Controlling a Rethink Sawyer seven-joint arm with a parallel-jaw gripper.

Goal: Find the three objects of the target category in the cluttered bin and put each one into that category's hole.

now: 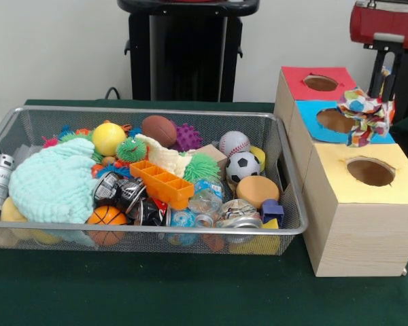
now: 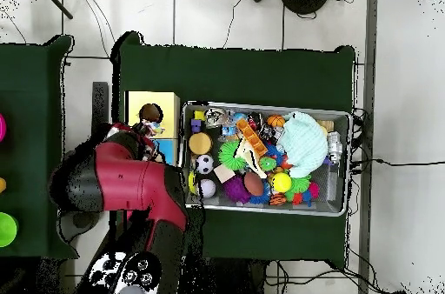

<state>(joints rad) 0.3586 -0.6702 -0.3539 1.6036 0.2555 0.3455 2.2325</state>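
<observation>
One polka-dot cloth (image 1: 364,113) in the claw (image 1: 383,95) above yellow-faced hole's edge.

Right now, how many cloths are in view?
3: the polka-dot cloth in the gripper by the yellow hole; the mint-green knit at the bin's left end, front view; the cream knit mid-bin. More may lie buried.

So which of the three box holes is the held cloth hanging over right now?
The yellow-faced hole, the nearest one. The polka-dot cloth hangs at its edge, past the blue hole and the red-faced hole.

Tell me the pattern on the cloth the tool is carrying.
White cloth with multicoloured polka dots, clearest in the front view.
</observation>
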